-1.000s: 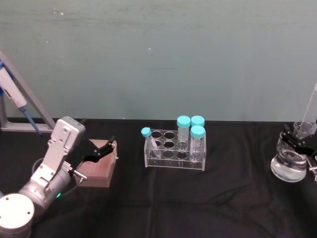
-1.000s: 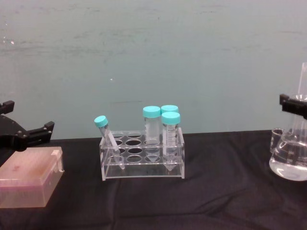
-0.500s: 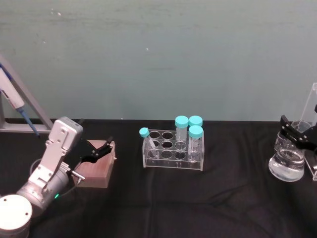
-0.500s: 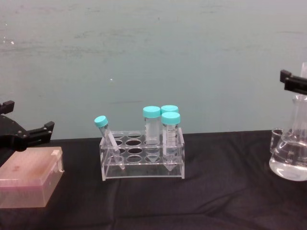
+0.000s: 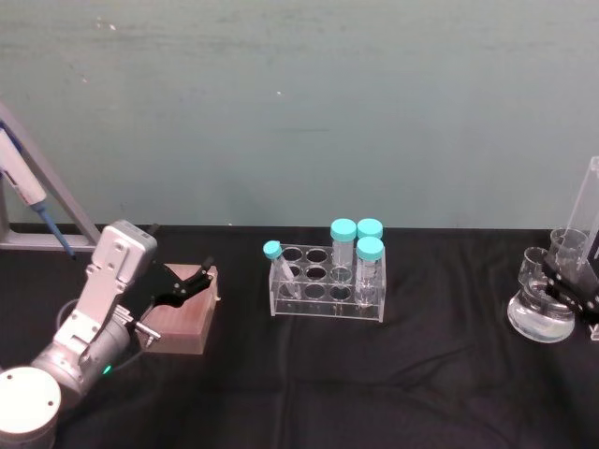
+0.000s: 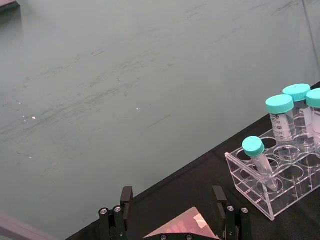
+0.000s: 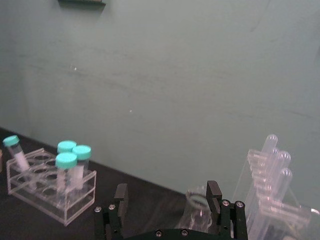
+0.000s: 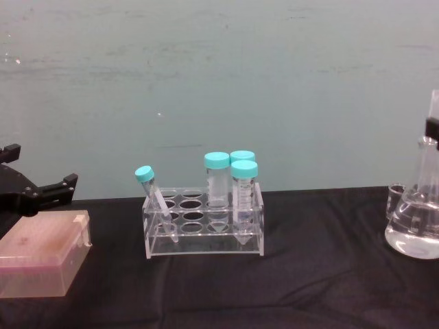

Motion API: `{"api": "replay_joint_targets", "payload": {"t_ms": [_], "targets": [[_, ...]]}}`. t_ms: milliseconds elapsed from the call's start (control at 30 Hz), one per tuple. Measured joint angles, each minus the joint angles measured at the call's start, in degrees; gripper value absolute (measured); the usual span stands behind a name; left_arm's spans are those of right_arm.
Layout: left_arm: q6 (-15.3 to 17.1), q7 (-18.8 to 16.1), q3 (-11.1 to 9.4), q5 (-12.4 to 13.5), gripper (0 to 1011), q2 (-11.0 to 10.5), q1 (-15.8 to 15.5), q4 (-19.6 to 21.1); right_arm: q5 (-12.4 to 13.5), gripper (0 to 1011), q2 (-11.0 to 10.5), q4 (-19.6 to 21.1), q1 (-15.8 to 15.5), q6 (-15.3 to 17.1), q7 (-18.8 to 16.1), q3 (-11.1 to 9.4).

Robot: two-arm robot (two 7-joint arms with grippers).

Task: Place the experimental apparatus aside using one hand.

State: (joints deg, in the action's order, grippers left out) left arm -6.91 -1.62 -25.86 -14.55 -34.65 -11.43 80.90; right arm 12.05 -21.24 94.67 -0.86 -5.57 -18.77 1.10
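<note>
The conical flask (image 8: 414,229) with clear liquid stands on the black cloth at the far right, with the small beaker (image 8: 396,199) beside it. In the head view the flask (image 5: 537,320) sits in front of the tall acrylic pipette stand (image 5: 590,201). My right gripper (image 5: 563,282) is open by the flask's right side and holds nothing. The right wrist view has its fingers (image 7: 214,192) apart with a glass rim (image 7: 197,202) beyond them and the pipette stand (image 7: 270,187) close by. My left gripper (image 5: 187,283) hangs open over a brown box (image 5: 184,320).
A clear tube rack (image 5: 328,285) with teal-capped tubes stands mid-table. In the chest view the box (image 8: 42,257) looks pink. A pipette on a grey frame (image 5: 33,192) leans at the far left. Open black cloth lies between rack and flask.
My right gripper was around the flask's neck, then lifted off it and drew back toward the right edge. The flask stays standing. The left arm has not moved.
</note>
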Motion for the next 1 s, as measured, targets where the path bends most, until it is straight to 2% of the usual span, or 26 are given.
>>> {"api": "replay_joint_targets", "payload": {"t_ms": [167, 400, 700, 1000], "targets": [[0.0, 0.0, 0.0, 0.0, 1000, 0.0, 0.0, 0.0, 0.9, 1003, -2.0, 1.7, -3.0, 2.0, -0.8, -0.3], [0.0, 0.0, 0.0, 0.0, 1000, 0.0, 0.0, 0.0, 1.8, 1003, -3.0, 1.3, -4.6, 4.6, -0.8, 0.4], [0.0, 0.0, 0.0, 0.0, 1000, 0.0, 0.0, 0.0, 1.9, 1003, -3.4, 0.0, -4.7, 5.4, -0.1, 1.5], [0.0, 0.0, 0.0, 0.0, 1000, 0.0, 0.0, 0.0, 1.9, 1003, -3.5, -0.1, -4.7, 5.6, 0.0, 1.6]]}}
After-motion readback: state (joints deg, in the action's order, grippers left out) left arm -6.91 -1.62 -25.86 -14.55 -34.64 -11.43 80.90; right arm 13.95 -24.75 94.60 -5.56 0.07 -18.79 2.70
